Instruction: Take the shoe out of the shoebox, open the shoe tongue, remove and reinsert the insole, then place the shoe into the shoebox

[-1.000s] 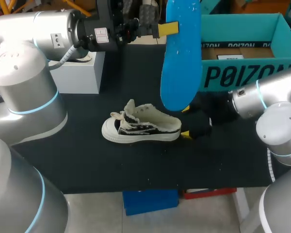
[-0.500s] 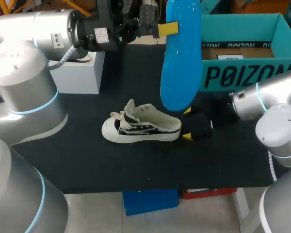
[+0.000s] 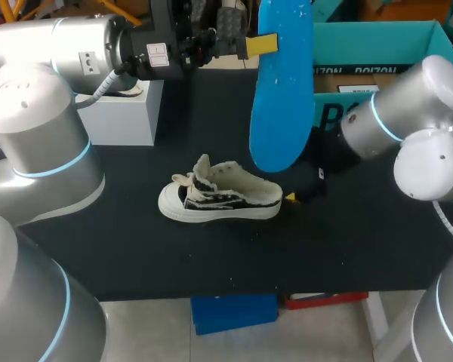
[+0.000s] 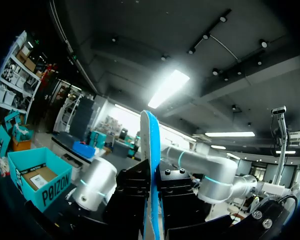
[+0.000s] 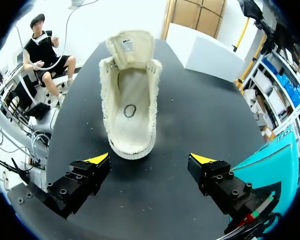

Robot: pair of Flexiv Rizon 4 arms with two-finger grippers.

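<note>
shoe (image 3: 220, 197) upright mid-bench (image 3: 174, 256), cream fleece lining, black-white sides, tongue folded open. blue insole (image 3: 281, 83) hangs above its heel, pinched in my left jaws, as far as the dim wrist view shows. right jaws spread, low, just behind the heel. teal shoebox (image 3: 377, 45) beyond.

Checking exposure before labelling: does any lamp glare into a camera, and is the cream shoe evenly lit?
Left wrist view: a ceiling lamp glares behind the thin blue foam insole; right wrist view: the cream fleecy shoe is evenly lit, no glare.
</note>
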